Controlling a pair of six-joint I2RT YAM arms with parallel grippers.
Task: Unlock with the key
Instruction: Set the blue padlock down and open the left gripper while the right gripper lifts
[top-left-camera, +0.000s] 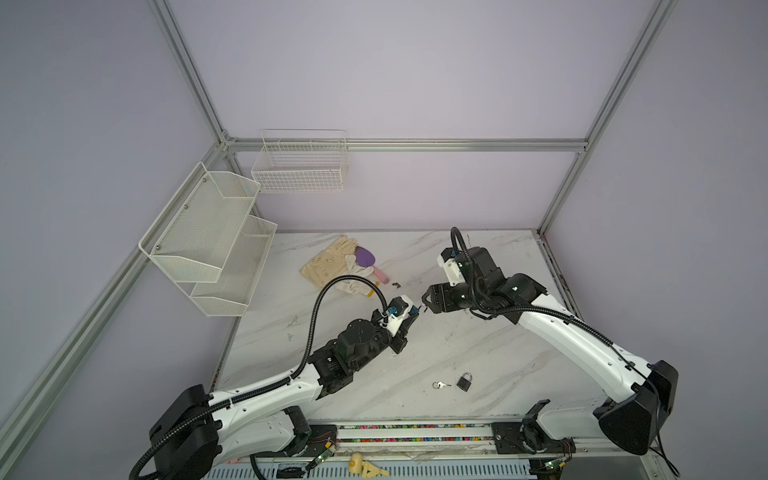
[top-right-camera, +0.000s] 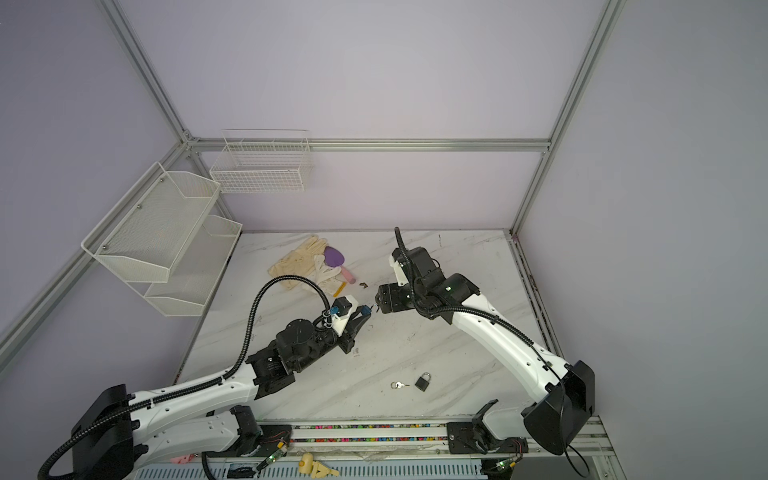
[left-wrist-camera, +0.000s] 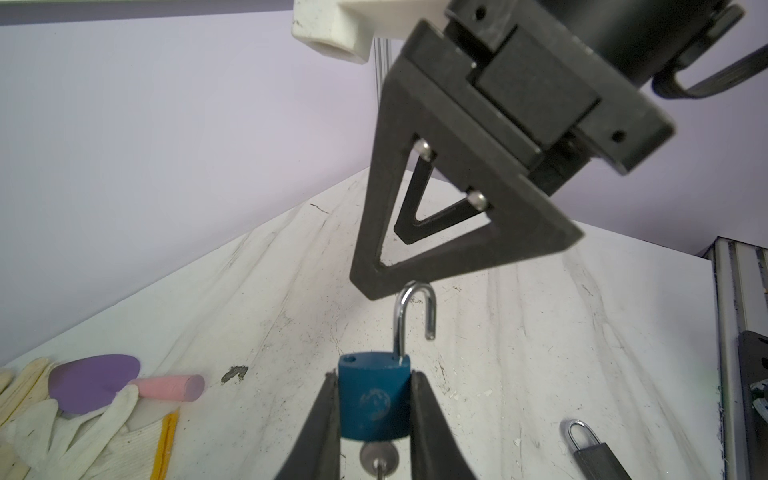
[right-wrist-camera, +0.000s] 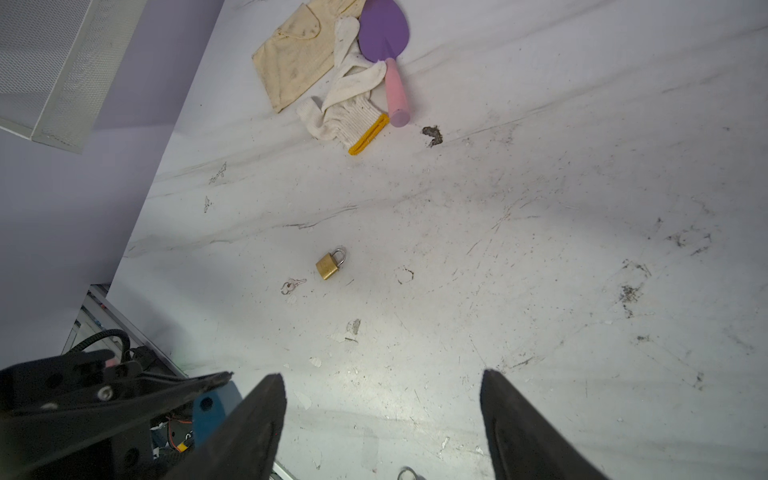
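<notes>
The blue padlock (left-wrist-camera: 374, 407) was up in the air over the middle of the table (top-left-camera: 498, 365). The left gripper (left-wrist-camera: 374, 377) pinched it by its sides, with its jaws narrow and tight on it. Its silver loop (left-wrist-camera: 413, 299) had one leg out of the body, so I think it was already open. A small key (left-wrist-camera: 379, 455) stuck out of its bottom. In both top views the right gripper (right-wrist-camera: 381, 374) sat at 3 o'clock from the lock. It was wide and held nothing, with one finger just beside the loop. If that finger pushed the loop, it could click shut, or the lock could twist out of the pinch and fall. The key might drop too. Another padlock (top-left-camera: 464, 381) lay on the table at 5 o'clock, with a loose key (top-left-camera: 441, 385) at its 9 o'clock
</notes>
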